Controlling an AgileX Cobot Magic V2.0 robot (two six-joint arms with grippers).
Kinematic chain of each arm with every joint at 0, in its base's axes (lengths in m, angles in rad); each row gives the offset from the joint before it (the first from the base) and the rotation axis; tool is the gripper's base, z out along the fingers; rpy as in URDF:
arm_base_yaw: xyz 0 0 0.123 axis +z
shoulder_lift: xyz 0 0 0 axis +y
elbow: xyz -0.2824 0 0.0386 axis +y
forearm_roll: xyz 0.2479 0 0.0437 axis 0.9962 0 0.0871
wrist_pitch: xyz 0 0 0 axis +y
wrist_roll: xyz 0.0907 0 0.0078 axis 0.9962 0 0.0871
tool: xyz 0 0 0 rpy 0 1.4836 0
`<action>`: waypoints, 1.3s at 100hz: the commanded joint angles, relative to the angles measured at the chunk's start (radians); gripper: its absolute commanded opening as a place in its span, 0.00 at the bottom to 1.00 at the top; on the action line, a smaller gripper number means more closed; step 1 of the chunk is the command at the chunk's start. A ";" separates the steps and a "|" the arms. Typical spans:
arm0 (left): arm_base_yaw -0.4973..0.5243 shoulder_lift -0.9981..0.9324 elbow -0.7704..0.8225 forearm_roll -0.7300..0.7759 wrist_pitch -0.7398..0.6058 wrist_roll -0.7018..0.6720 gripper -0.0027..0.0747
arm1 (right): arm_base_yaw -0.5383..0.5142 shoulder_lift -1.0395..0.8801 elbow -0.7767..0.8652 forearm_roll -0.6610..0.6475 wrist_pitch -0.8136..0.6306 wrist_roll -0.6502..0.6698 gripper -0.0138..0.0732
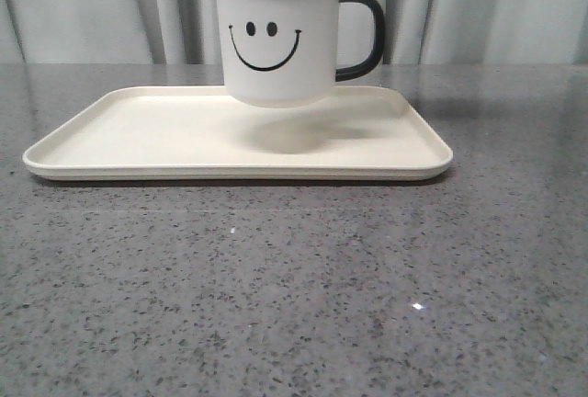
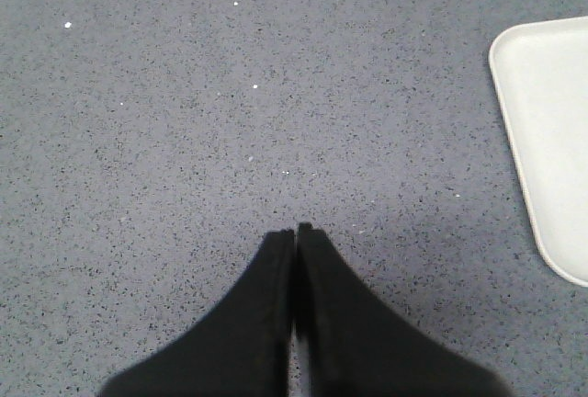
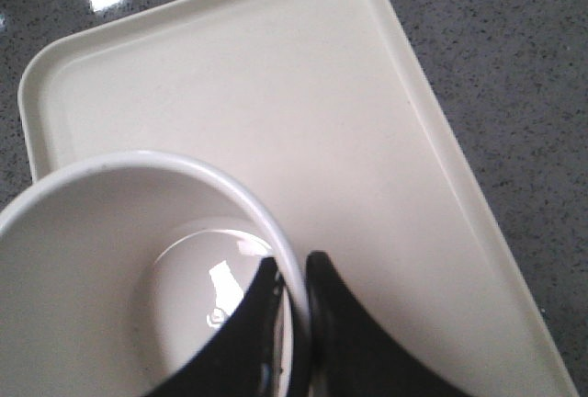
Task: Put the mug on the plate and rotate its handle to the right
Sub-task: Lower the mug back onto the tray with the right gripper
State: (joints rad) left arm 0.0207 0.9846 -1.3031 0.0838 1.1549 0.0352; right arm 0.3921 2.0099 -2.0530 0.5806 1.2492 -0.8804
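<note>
Above the plate (image 1: 138, 130), front view: mug (image 1: 276, 39) hangs clear of the plate surface, base lifted, soft shadow on the plate directly beneath it. Mug sits toward 12 o'clock of the plate's middle, over the far half. Smiley face toward the camera. Handle (image 1: 366, 34) at 3 o'clock of the mug body, black loop seen side-on against the grey curtain (image 1: 496, 6). Mug upright, no visible tilt.

Right gripper (image 3: 294, 273): jaws closed onto the mug wall, one finger inside the cup, the other outside, rim pinched between them. In the right wrist view the inner finger (image 3: 248, 323) lies against the glossy interior; the white rim runs between the two fingers. In the front view only a dark part of this gripper shows, dipping into the mug mouth at 12 o'clock.

Plate: cream, rectangular, rounded corners, low raised rim, flat on the grey speckled tabletop (image 1: 294, 296). Long side runs 9 to 3 o'clock in the front view. Surface bare apart from the shadow.

Left gripper (image 2: 295, 232): jaws pressed together, tips touching or very nearly so, nothing between them. It hangs above bare tabletop, with two rounded corners of the plate at the edge of the left wrist view, well apart from the fingertips. Not visible in the front view.

Contact between mug base and plate: none seen.
</note>
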 commanded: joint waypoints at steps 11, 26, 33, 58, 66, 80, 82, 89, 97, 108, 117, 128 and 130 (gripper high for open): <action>0.002 -0.010 -0.023 0.005 -0.055 -0.009 0.01 | 0.032 -0.040 -0.033 0.060 0.076 -0.032 0.08; 0.002 -0.010 -0.023 0.005 -0.057 -0.009 0.01 | 0.053 -0.030 -0.033 0.057 0.076 -0.037 0.08; 0.002 -0.010 -0.023 0.005 -0.057 -0.009 0.01 | 0.054 -0.026 -0.033 0.057 0.076 -0.037 0.08; 0.002 -0.010 -0.023 0.005 -0.057 -0.009 0.01 | 0.054 -0.018 -0.033 0.055 0.083 -0.037 0.08; 0.002 -0.010 -0.023 0.005 -0.057 -0.009 0.01 | 0.054 -0.016 -0.033 0.053 0.083 -0.037 0.08; 0.002 -0.010 -0.023 0.005 -0.057 -0.009 0.01 | 0.054 -0.009 -0.033 0.048 0.085 -0.037 0.08; 0.002 -0.010 -0.023 0.005 -0.057 -0.009 0.01 | 0.054 -0.008 -0.033 0.048 0.085 -0.037 0.08; 0.002 -0.010 -0.023 0.005 -0.057 -0.009 0.01 | 0.054 -0.008 -0.033 0.047 0.084 -0.037 0.08; 0.002 -0.010 -0.023 0.005 -0.057 -0.009 0.01 | 0.054 -0.006 -0.033 0.047 0.084 -0.037 0.08; 0.002 -0.010 -0.023 0.005 -0.057 -0.009 0.01 | 0.054 0.006 -0.033 0.046 0.084 -0.037 0.08; 0.002 -0.010 -0.023 0.005 -0.057 -0.009 0.01 | 0.054 0.010 -0.033 0.047 0.084 -0.037 0.08; 0.002 -0.010 -0.023 0.005 -0.057 -0.009 0.01 | 0.054 0.018 -0.033 0.047 0.084 -0.037 0.08; 0.002 -0.010 -0.023 0.005 -0.057 -0.009 0.01 | 0.054 0.020 -0.033 0.047 0.084 -0.037 0.08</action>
State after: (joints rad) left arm 0.0207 0.9846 -1.3031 0.0838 1.1549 0.0352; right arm 0.4500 2.0813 -2.0530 0.5871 1.2456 -0.9076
